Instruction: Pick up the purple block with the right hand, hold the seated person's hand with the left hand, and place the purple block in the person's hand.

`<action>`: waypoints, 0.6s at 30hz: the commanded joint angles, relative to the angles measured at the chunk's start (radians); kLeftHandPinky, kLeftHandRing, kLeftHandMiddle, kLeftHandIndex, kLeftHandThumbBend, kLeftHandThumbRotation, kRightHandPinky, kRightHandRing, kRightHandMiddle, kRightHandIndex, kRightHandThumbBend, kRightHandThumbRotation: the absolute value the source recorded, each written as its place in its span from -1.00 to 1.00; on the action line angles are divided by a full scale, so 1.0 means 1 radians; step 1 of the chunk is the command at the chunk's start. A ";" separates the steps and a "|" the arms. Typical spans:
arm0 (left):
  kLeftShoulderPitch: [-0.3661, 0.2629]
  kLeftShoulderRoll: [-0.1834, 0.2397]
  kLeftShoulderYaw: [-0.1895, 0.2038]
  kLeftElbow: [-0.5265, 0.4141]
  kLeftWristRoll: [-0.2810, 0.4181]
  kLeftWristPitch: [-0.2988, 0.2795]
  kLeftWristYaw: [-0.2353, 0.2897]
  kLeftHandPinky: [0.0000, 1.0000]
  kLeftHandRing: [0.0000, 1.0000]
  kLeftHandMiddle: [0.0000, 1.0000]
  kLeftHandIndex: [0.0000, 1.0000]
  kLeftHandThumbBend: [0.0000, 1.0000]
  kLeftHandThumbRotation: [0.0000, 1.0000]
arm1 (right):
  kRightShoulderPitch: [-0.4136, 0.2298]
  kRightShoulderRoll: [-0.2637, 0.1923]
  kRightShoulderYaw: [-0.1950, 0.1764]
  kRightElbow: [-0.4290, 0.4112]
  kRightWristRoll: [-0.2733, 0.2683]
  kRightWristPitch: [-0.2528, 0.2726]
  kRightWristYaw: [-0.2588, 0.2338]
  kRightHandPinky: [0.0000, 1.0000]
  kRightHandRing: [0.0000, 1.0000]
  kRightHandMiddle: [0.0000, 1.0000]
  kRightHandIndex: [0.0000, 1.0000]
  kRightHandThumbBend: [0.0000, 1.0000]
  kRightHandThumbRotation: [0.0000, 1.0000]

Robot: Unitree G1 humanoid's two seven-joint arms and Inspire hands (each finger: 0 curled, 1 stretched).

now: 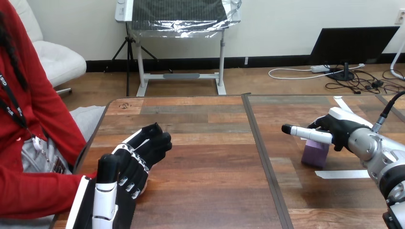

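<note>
At the right of the frame, a little below mid-height, your right robot hand (336, 131) sits low over the purple block (315, 155), at the block's top edge. You cannot tell from this angle whether it has closed on the block or only rests against it. The block stands on the desk (205, 143), to the right of the dark seam running down the desk's middle. A strip of white tape (341, 174) lies just below it in the frame. The block looks to be on the wood, so I judge that it has not yet been lifted.

At the lower left of the frame, your left robot hand (138, 160) is held up in the air near the desk's left edge. The person's red sleeve (43, 191) comes in from the left border and ends right against this robot hand. Whatever is underneath is covered, so you cannot tell whether the left robot hand is clasping anything or only held in the air there.

The two robot hands are well apart, one on each side of the seam. As I read it, the task is at an early stage. The reach to the block is made, and the left side is in position at best. You have yet to confirm the grasp, lift the block, carry it across the seam to the lower left, and set it in the person's hand.
</note>
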 commanded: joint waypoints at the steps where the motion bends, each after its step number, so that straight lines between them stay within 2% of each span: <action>1: -0.033 -0.029 -0.006 -0.010 -0.006 -0.011 -0.004 0.72 0.62 0.55 0.54 0.08 1.00 | -0.048 -0.010 -0.021 -0.021 0.022 -0.013 -0.027 0.28 0.56 0.64 0.59 0.80 1.00; 18: -0.037 -0.029 -0.009 -0.010 -0.007 -0.008 -0.004 0.74 0.62 0.54 0.54 0.10 1.00 | -0.057 -0.010 -0.025 -0.019 0.043 -0.007 -0.016 0.42 0.61 0.66 0.62 0.82 0.93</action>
